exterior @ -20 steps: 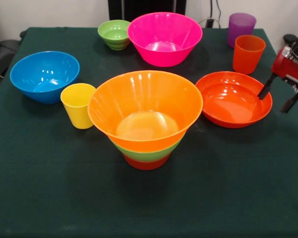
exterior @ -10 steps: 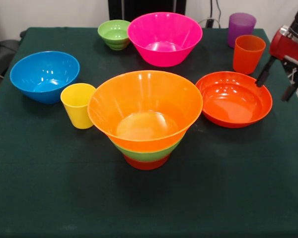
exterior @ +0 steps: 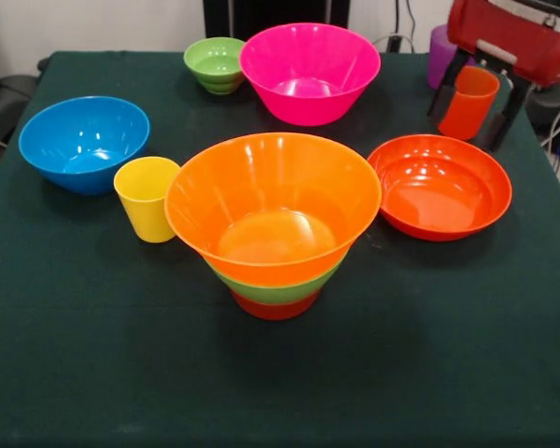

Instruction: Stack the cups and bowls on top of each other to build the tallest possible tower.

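Straddling the orange cup, the gripper hung with fingers apart, one each side, contact unclear. Purple cup sat just behind it; the tower stood well away, mid-table.

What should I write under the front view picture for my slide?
Open gripper straddles the orange cup behind a three-bowl tower.

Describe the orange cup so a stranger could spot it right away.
Find the big pink bowl at the table's far side. Right of it, behind the shallow orange bowl, stands the orange cup, between the open gripper fingers. The purple cup behind is darker.
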